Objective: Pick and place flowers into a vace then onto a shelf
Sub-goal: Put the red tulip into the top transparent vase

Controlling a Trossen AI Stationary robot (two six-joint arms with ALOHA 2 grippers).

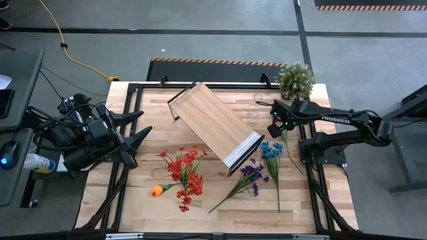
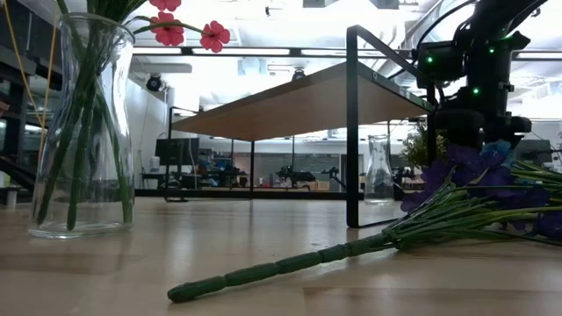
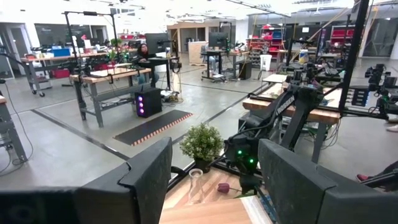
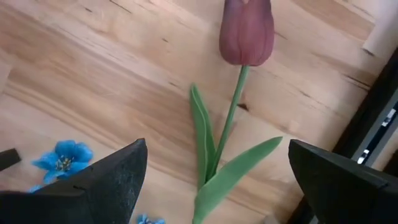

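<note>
Right wrist view: right gripper (image 4: pixel 214 180) spread wide, nothing held, hovering over a maroon tulip (image 4: pixel 246 31) lying flat on the desk (image 4: pixel 81 68) – approx 2 o'clock from the shelf (image 1: pixel 215 126). Left gripper (image 1: pixel 141 137) waits open at 9 o'clock. Risk: stem's thin & flat, so fingers may pinch a leaf or scrape wood – bloom end then droops or slips out.
</note>
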